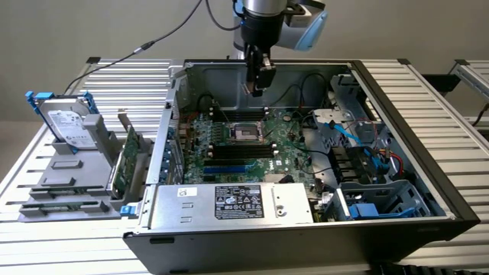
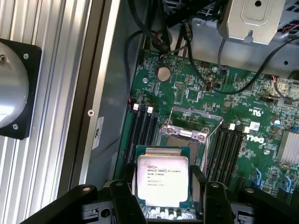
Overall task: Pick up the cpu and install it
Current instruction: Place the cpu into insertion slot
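The arm's black gripper [image 1: 258,86] is hanging inside the open dark grey computer case [image 1: 428,189], which is sitting on the ribbed aluminium bench [image 1: 450,114]. Its two black fingers [image 2: 122,196] are standing wide and pinching the cpu [image 2: 162,179], a small flat square chip with a dull silver metal top and a green edge, by two opposite sides. The cpu is hovering flat above the green motherboard [image 2: 201,88], just beside the open metal-framed socket [image 2: 189,135] and between the rows of long black memory slots [image 2: 142,126]. At the exterior view's left, a silver hard drive with a white label and blue bracket [image 1: 65,123] is leaning upright in a grey holder on the bench.
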You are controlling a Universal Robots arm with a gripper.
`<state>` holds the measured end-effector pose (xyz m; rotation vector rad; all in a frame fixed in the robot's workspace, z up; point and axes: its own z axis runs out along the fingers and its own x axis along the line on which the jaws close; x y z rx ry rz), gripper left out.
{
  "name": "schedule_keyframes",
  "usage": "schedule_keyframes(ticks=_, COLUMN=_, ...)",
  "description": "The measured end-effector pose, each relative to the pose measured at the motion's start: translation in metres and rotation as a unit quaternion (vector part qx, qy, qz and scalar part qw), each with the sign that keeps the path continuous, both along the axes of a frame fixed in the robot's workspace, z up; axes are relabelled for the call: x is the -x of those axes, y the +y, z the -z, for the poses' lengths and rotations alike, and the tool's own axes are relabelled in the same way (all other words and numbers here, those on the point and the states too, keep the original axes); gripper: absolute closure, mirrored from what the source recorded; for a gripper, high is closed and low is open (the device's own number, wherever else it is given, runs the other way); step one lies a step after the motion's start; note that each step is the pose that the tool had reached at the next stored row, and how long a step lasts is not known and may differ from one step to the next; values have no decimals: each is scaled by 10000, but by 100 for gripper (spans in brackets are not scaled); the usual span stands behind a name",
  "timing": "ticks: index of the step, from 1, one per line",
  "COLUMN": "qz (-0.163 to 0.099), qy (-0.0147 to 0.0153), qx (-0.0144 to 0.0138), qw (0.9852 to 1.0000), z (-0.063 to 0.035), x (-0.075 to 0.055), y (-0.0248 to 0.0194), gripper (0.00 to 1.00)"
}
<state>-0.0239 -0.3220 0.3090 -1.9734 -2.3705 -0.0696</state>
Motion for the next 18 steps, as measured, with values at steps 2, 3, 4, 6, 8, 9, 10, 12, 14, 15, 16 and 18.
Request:
schedule_keyframes(ticks=2, qz=126, qy=0, qx=11, qw=9999, z=0, x=0, y=0, gripper=45)
schedule_keyframes(ticks=3, qz=192, qy=0, qx=14, qw=9998, z=0, x=0, y=0, gripper=45)
schedule_keyframes(ticks=4, qz=260, qy=0, qx=16, qw=9997, z=0, x=0, y=0, gripper=45)
schedule_keyframes(ticks=6, qz=397, qy=0, qx=18, qw=9992, z=0, x=0, y=1, gripper=45)
schedule_keyframes(ticks=8, qz=539, qy=0, qx=23, qw=9985, z=0, x=0, y=1, gripper=45)
schedule_keyframes(ticks=9, qz=604, qy=0, qx=26, qw=9982, z=0, x=0, y=0, gripper=45)
schedule_keyframes(ticks=10, qz=668, qy=0, qx=28, qw=9978, z=0, x=0, y=0, gripper=45)
schedule_keyframes(ticks=12, qz=798, qy=0, qx=33, qw=9968, z=-1, x=0, y=0, gripper=45)
schedule_keyframes(ticks=14, qz=926, qy=0, qx=38, qw=9957, z=0, x=0, y=0, gripper=45)
schedule_keyframes(ticks=15, qz=979, qy=0, qx=40, qw=9952, z=1, x=0, y=1, gripper=45)
schedule_keyframes(ticks=16, qz=1013, qy=-1, qx=43, qw=9949, z=1, x=2, y=0, gripper=45)
schedule_keyframes(ticks=18, qz=1046, qy=-5, qx=44, qw=9945, z=3, x=15, y=-1, gripper=45)
